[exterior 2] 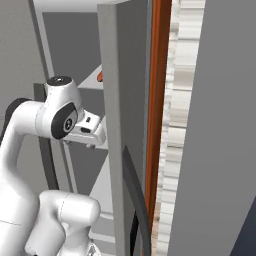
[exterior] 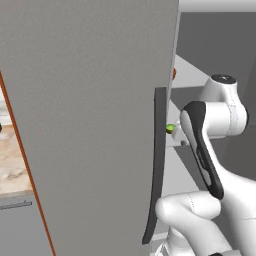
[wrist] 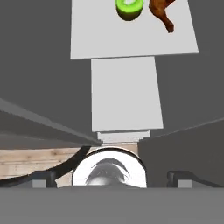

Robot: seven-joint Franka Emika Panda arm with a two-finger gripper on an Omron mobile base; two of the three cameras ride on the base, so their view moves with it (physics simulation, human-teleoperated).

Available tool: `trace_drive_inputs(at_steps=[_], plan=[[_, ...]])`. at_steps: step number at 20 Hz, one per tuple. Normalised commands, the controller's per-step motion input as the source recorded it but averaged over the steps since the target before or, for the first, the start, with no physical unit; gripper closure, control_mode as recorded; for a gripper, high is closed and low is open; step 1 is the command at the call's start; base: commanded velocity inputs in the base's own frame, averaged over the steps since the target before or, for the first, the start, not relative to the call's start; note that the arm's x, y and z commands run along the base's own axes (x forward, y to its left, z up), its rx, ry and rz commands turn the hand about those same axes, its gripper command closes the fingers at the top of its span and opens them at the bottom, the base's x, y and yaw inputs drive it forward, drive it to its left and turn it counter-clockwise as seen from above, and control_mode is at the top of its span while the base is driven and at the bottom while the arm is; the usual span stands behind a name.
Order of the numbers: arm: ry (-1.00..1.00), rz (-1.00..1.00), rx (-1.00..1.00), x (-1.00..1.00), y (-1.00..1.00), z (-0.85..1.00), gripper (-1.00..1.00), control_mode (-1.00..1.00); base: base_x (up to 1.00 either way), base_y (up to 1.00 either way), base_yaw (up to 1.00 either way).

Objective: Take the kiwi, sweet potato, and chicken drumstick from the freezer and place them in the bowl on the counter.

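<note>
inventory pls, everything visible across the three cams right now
kiwi: 1, bright green, cut face showing, on a pale freezer shelf at the top of the hand view; also a green speck past the door edge in the left base view.
chicken drumstick: 1, brown-orange, on the same shelf beside the kiwi, apart from it.
freezer shelves: at least 2, pale grey, stepped inside the dark freezer.
freezer doors: 2, matte grey, swung open, edges toward the arm.
door handles: 2, dark, long, vertical along the door edges.
counter: 1, beige marbled, left edge of the left base view.
arm: 1, white with dark joints, reaching into the freezer.
gripper: 1, dark tips, open, holding nothing.
</note>
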Motion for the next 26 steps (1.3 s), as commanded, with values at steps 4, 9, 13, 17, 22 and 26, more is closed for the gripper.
trace_drive_inputs(at_steps=[4,9,13,17,22,26], plan=[[0.0,0.0,0.02,0.77,-0.32,-0.32,-1.0,-1.0,0.0,0.0,0.0],[-0.01,0.0,0.0,0.57,-0.22,-0.41,-1.0,-1.0,0.0,0.0,0.0],[-0.14,0.0,0.0,0.27,-0.03,-0.49,-1.0,-1.0,0.0,0.0,0.0],[-0.14,0.0,0.0,0.23,-0.13,-0.32,-1.0,-1.0,0.0,0.0,0.0],[-0.11,0.0,0.0,0.25,-0.36,-0.09,-1.0,-1.0,0.0,0.0,0.0],[-0.07,0.0,-0.06,0.25,-0.07,-0.04,-1.0,-1.0,0.0,0.0,0.0]])
